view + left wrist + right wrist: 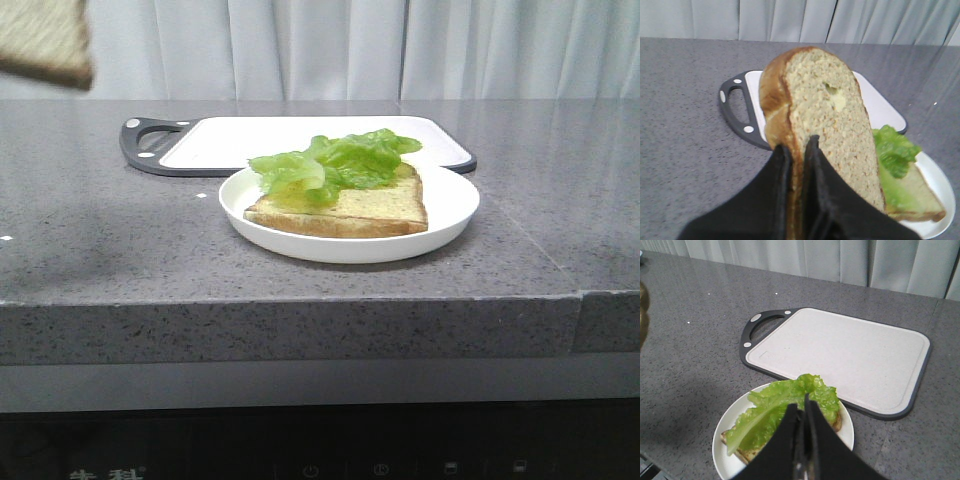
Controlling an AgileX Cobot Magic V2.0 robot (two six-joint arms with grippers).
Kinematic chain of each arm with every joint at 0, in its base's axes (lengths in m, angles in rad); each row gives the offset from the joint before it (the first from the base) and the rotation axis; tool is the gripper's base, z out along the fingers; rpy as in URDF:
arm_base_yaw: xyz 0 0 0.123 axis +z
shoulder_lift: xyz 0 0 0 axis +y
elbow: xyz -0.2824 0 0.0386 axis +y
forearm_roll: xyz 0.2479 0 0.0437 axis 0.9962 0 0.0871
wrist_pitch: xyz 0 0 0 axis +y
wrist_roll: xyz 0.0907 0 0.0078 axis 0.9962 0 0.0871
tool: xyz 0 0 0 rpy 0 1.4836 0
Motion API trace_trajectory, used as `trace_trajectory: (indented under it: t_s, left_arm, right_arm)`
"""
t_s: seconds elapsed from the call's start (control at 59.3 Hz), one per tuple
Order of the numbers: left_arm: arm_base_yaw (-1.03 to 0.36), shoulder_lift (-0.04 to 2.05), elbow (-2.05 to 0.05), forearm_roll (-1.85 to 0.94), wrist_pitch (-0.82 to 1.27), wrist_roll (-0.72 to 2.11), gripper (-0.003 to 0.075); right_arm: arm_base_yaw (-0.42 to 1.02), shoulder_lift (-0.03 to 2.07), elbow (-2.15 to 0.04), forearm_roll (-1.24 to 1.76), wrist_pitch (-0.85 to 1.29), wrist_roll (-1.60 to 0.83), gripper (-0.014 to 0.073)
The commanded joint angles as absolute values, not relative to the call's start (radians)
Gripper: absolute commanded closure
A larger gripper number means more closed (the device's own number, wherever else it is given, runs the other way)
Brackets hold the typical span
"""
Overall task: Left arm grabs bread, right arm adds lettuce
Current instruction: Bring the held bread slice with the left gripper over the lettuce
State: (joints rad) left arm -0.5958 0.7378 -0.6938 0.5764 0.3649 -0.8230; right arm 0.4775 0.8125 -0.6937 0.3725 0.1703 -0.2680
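The thick square slice of toasted bread (pixel 820 125), golden-brown along its crust and tan with greenish specks on its face, stands on edge in the left wrist view, pinched between the black pointed fingers of the left gripper (pixel 796 147) — the jaws narrow, clamped on the slice's lower edge. In the front view only a corner of this bread (pixel 45 45) shows, at the upper left of the frame, high above the grey speckled stone counter (pixel 100 230) and well apart from the plate.

The crinkly bright-green lettuce leaf (pixel 335 162) lies draped over a second, thinner bread slice (pixel 375 208) on the round white plate (pixel 440 225), at the middle of the front view. In the right wrist view the right gripper (pixel 802 415) sits over the lettuce (pixel 785 410) with its black fingers pressed together and nothing between them.

Behind the plate lies a white cutting board with a dark grey rim and handle (pixel 150 145), its near edge just beside the plate. The counter's front edge runs across the lower frame — bare grey surface lies left and right of the plate.
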Motion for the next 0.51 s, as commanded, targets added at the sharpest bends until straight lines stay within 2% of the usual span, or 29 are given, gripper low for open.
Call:
trace_trajectory:
  t_s: [0.0, 0.051, 0.202, 0.337, 0.489]
  left_arm:
    - [-0.597, 0.824, -0.826, 0.437, 0.321, -0.826, 0.0741]
    - [-0.599, 0.893, -0.892, 0.315, 0.336, -0.765, 0.0741]
    - [-0.596, 1.107, -1.098, -0.242, 0.367, -0.268, 0.074]
    - [-0.537, 1.282, -1.274, -0.675, 0.565, 0.104, 0.074]
    - [-0.44, 1.448, -1.389, -0.983, 0.771, 0.318, 0.0741]
  right_arm:
    - [0.476, 0.728, -0.662, 0.364, 0.093, -0.279, 0.0655]
    - [0.476, 0.676, -0.63, 0.364, 0.103, -0.279, 0.0655]
    - [0.476, 0.545, -0.573, 0.364, 0.149, -0.279, 0.0655]
    - [0.476, 0.488, -0.57, 0.364, 0.182, -0.279, 0.0655]
    - [0.476, 0.469, -0.57, 0.364, 0.186, -0.279, 0.0655]
